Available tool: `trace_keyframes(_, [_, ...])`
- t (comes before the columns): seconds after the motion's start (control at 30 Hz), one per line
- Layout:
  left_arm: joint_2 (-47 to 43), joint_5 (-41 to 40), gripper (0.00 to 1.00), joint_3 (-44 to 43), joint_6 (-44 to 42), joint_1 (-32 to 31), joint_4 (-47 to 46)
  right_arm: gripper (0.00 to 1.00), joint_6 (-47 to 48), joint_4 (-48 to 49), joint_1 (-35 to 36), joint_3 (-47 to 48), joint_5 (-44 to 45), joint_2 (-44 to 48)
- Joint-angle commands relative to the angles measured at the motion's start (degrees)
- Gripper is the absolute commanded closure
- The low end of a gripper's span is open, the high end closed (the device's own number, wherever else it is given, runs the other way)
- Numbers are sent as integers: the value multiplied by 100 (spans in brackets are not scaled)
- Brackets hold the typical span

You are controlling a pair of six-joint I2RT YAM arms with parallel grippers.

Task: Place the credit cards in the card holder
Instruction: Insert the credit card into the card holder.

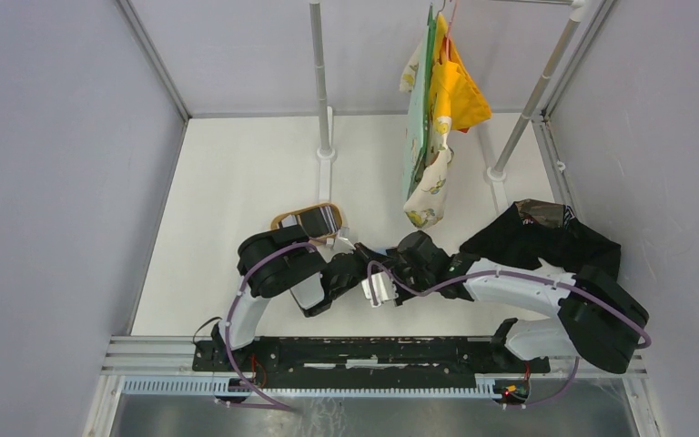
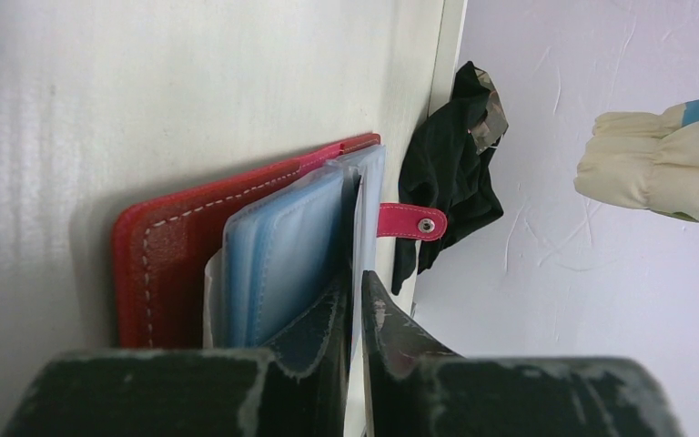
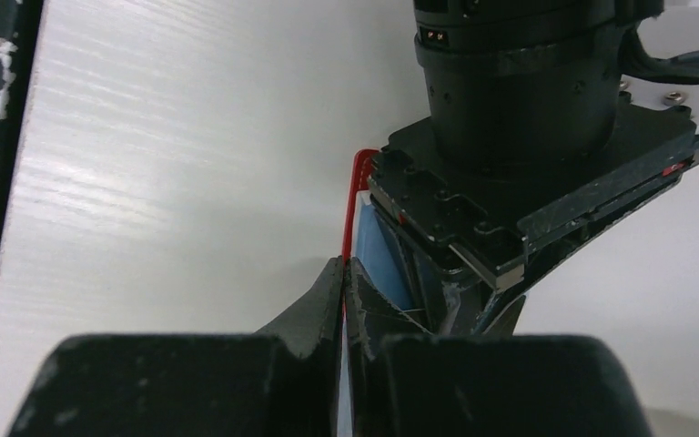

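Observation:
The card holder [image 2: 177, 246] is a red wallet, open, with blue-grey plastic sleeves [image 2: 282, 246] and a snap tab [image 2: 411, 221]. My left gripper [image 2: 356, 280] is shut on one thin sleeve of it. My right gripper [image 3: 344, 266] is shut on the edge of the red cover [image 3: 357, 196], right beside the left gripper's body [image 3: 519, 173]. In the top view both grippers meet at mid-table, left gripper [image 1: 355, 270], right gripper [image 1: 390, 266], and hide most of the holder. The credit cards [image 1: 320, 218], dark and silvery, lie in the tan oval tray [image 1: 284, 219] just behind the left arm.
A black garment [image 1: 546, 238] lies at the right wall behind the right arm. Clothes [image 1: 437, 118] hang from a rack whose poles [image 1: 320, 82] stand at the back. Grey walls close the table on the left, back and right.

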State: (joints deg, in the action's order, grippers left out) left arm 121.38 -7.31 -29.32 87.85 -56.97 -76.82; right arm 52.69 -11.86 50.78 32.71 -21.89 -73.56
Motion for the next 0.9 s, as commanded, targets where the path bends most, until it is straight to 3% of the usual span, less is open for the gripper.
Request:
trace_keyframes(0.0, [245,488,83,-82,171,17,410,93,-257,711,206,-51,842,-146])
trace_keyframes(0.4, [341,566,81,-125,171,14,288,95,-235,585,223,-5,1717,-357])
trace_keyframes(0.87, [369,534,78,-118,162,20,220,97,-226,364,-189,-98,1731,-163])
